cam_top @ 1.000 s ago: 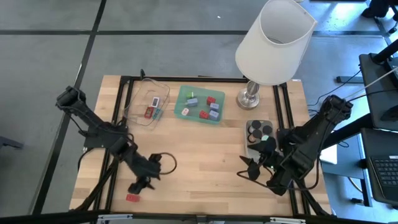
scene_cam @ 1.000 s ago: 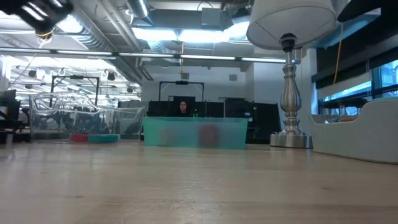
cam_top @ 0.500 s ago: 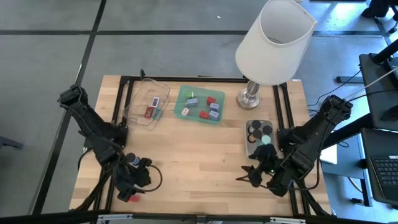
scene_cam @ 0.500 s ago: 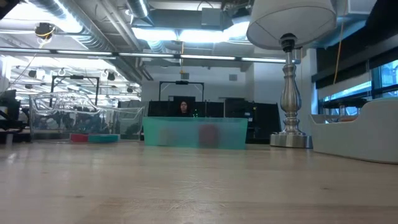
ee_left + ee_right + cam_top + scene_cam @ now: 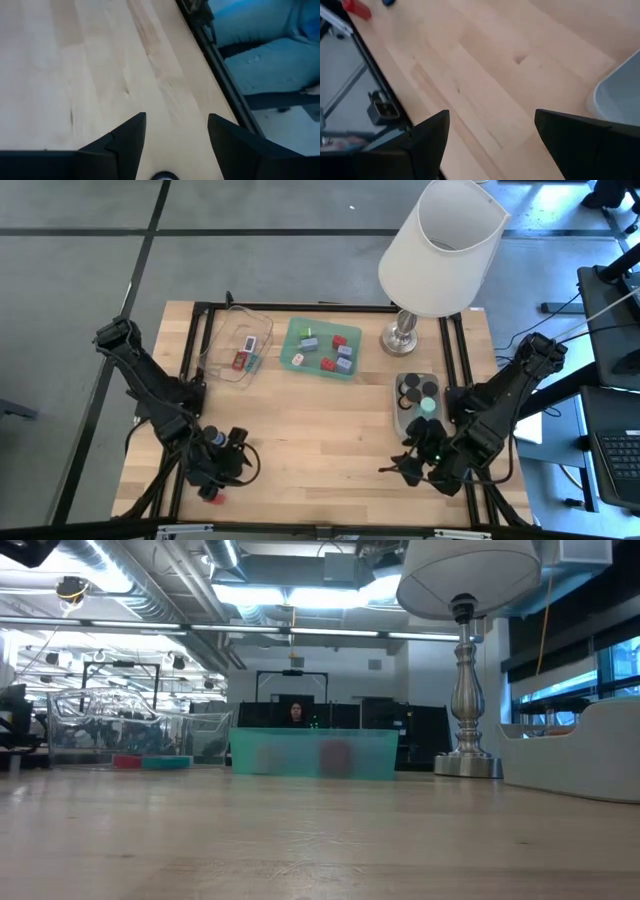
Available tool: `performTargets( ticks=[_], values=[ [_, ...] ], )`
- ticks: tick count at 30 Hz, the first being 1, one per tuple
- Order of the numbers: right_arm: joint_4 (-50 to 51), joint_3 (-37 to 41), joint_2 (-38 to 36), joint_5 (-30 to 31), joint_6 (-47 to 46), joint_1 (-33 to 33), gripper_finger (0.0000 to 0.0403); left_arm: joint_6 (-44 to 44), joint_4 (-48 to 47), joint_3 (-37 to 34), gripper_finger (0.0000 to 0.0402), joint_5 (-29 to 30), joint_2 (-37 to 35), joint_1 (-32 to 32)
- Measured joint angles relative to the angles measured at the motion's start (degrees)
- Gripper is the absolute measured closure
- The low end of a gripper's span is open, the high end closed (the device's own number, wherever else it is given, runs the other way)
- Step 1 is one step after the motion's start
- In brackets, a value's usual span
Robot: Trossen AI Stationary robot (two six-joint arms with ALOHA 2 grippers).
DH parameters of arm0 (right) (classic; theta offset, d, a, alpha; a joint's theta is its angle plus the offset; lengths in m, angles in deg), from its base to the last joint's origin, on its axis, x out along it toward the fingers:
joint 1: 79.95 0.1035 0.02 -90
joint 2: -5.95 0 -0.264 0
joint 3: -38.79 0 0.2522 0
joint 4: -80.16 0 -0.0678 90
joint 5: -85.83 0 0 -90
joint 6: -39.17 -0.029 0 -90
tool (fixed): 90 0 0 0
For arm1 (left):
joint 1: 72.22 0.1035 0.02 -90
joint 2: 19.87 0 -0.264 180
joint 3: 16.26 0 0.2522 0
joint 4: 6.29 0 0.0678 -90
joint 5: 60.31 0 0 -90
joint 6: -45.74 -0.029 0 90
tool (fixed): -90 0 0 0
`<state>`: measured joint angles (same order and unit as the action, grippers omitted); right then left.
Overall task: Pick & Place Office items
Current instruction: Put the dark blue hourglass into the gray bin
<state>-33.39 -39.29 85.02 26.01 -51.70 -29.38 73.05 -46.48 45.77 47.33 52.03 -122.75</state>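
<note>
Most office items are already sorted; one flat red piece point(image 5: 210, 497) lies loose at the counter's near-left corner.

Your left claw point(image 5: 222, 470) sits just beside that red piece, fingers point(image 5: 127, 137) spread wide and holding nothing. Blocks fill the green tray point(image 5: 296, 330), red and teal rectangles lie in the clear tray point(image 5: 228, 318), and black caps with a mint-green one sit in the grey tray point(image 5: 401, 415). Your right claw point(image 5: 412, 468) hangs over bare counter point(image 5: 320, 440) below the grey tray, also spread and empty. By my reading, that red piece and a dark-capped bottle by your left claw remain to be placed.
</note>
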Motion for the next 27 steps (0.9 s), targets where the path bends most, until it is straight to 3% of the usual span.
performTargets(
  ticks=[6,13,27],
  values=[
    [-0.05,0.00,0.00,-4.34,0.02,0.01,0.0107,0.64,-0.70,0.00,0.0179,0.81,0.00,0.43],
    [-0.05,0.00,0.00,-5.80,0.04,0.04,0.0107,9.66,-4.86,0.00,0.0158,0.57,0.00,-1.13],
    [-0.05,0.00,0.00,-5.79,0.07,0.04,0.0107,16.55,-12.88,0.00,0.0058,4.84,0.00,-4.99]
  ],
)
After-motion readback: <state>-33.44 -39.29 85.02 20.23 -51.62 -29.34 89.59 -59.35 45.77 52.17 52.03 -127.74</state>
